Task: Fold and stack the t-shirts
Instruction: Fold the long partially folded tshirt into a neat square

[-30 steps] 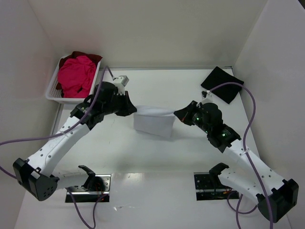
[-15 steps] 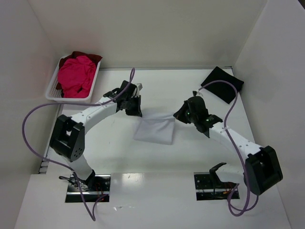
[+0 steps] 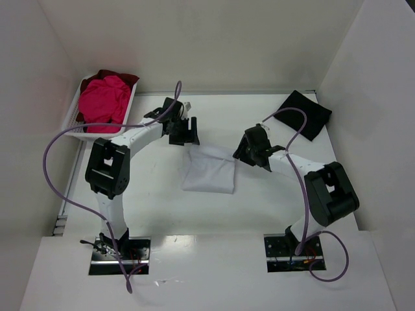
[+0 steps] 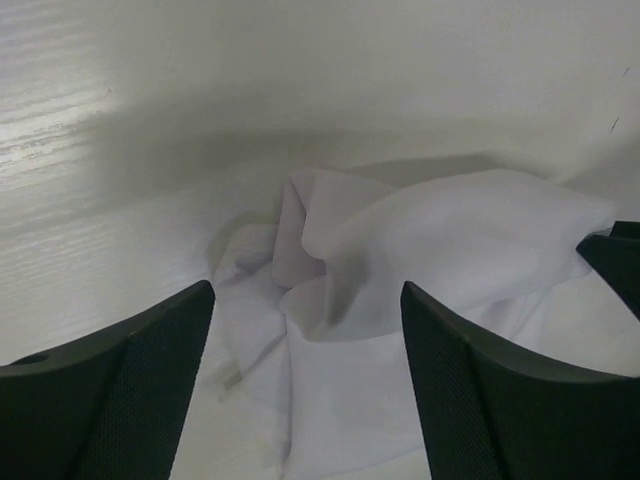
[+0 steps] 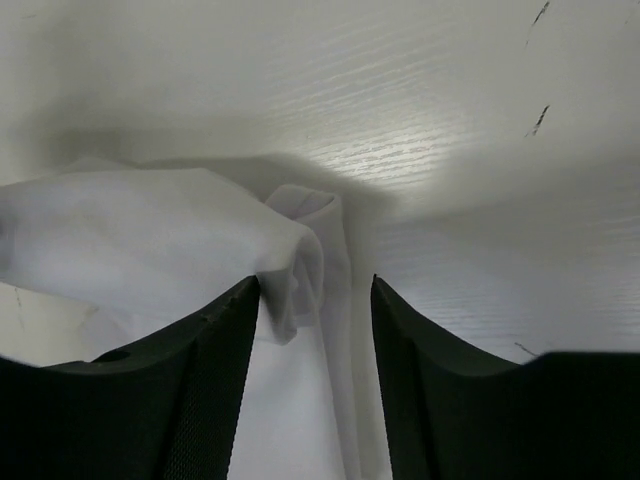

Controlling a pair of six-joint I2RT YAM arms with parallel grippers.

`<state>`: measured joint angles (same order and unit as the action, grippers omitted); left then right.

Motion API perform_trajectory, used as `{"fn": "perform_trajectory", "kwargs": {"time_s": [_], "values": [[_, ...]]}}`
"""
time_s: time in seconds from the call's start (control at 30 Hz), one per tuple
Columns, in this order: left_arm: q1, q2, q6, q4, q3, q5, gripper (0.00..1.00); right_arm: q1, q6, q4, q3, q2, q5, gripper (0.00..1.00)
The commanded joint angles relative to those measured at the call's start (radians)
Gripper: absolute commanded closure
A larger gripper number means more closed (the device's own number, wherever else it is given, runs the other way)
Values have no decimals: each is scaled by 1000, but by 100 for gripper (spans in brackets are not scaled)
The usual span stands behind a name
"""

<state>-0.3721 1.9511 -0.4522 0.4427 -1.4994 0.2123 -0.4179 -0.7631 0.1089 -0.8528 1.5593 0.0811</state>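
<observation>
Top external view
- White t-shirt (image 3: pixel 209 170) lies folded into a rough rectangle mid-table (image 3: pixel 162 214). Its far edge is rumpled between the two arms.
- Left end effector (image 3: pixel 185 133) is at the shirt's far left corner. Right end effector (image 3: pixel 245 150) is at the far right corner.
- Black t-shirt (image 3: pixel 303 115) lies folded flat at the far right, well apart from the white one.
- Pink t-shirt (image 3: pixel 104 103) is heaped in the white basket (image 3: pixel 71 123) at the far left, with a dark red t-shirt (image 3: pixel 123 78) showing behind it.

Left wrist view
- Left end effector (image 4: pixel 305 300): jaws spread wide, gripping nothing.
- White t-shirt (image 4: pixel 470 240) lies bunched on the table (image 4: pixel 100 150) just beyond the fingers (image 4: pixel 130 400), with one fold standing up.

Right wrist view
- Right end effector (image 5: pixel 315 285): jaws parted.
- A rolled edge of the white t-shirt (image 5: pixel 130 230) sits loose in the gap and is not squeezed. It lies against one finger (image 5: pixel 215 380).
- Bare table (image 5: pixel 450 150) shows beyond.
</observation>
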Motion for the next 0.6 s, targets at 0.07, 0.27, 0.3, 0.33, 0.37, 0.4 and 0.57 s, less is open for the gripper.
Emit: {"fn": "perform_trajectory", "kwargs": {"time_s": [0.07, 0.27, 0.3, 0.33, 0.37, 0.4, 0.57], "values": [[19, -29, 32, -12, -58, 27, 15, 16, 34, -58, -72, -41, 82, 39], [19, -187, 32, -48, 85, 76, 9, 16, 54, -34, -85, -160, 71, 28], [19, -213, 32, -64, 117, 100, 9, 16, 54, -34, -59, -177, 43, 29], [19, -262, 21, -99, 152, 119, 9, 16, 54, -46, -40, -192, 28, 30], [19, -283, 4, -117, 221, 137, 9, 16, 54, -61, -2, -221, 11, 32], [19, -302, 4, -136, 255, 165, 9, 16, 44, -61, 20, -234, -3, 33], [-10, -336, -17, -170, 367, 212, 9, 16, 35, -77, 129, -277, -66, 38]]}}
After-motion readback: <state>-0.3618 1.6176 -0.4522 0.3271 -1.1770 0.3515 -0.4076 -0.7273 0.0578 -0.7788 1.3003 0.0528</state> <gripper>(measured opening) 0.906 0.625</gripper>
